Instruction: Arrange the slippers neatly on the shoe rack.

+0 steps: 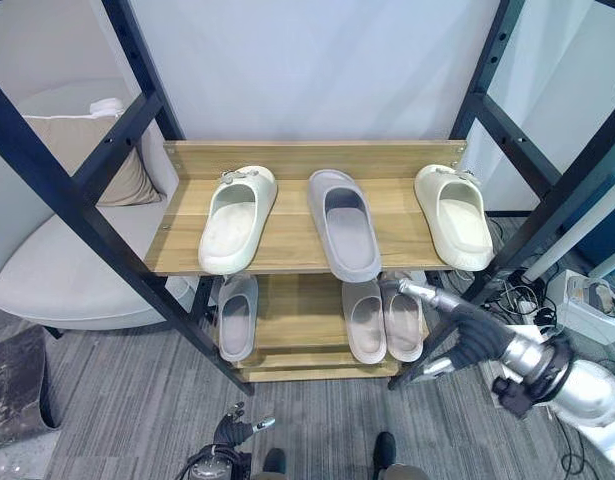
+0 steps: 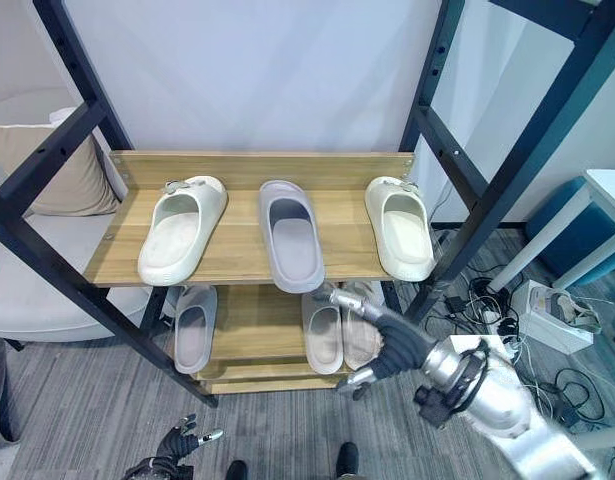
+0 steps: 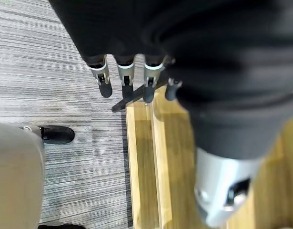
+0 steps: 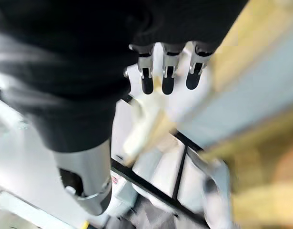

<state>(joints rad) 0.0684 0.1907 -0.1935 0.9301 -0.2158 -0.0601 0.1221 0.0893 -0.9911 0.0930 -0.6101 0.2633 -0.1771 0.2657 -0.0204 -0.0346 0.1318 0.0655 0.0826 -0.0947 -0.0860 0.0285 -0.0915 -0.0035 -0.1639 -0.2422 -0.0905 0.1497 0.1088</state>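
You have six slippers on the shoe rack (image 1: 287, 240) already. The grey slipper (image 1: 344, 222) hangs off the top shelf. Your right hand (image 1: 465, 330) is open and empty, near the lower pair (image 1: 383, 318). Your left hand (image 1: 232, 430) hangs low, open and empty too.

Shoe rack (image 1: 287, 240): pale wood boards w/ visible grain, matt. Frame (image 1: 137, 270): black metal, matt. Slippers, cream (image 1: 237, 220) & grey (image 1: 344, 225): smooth matt foam-like plastic. Floor (image 1: 127, 400): grey ribbed carpet, rough. Cushion (image 1: 87, 150) at 10 o'clock: beige cloth.
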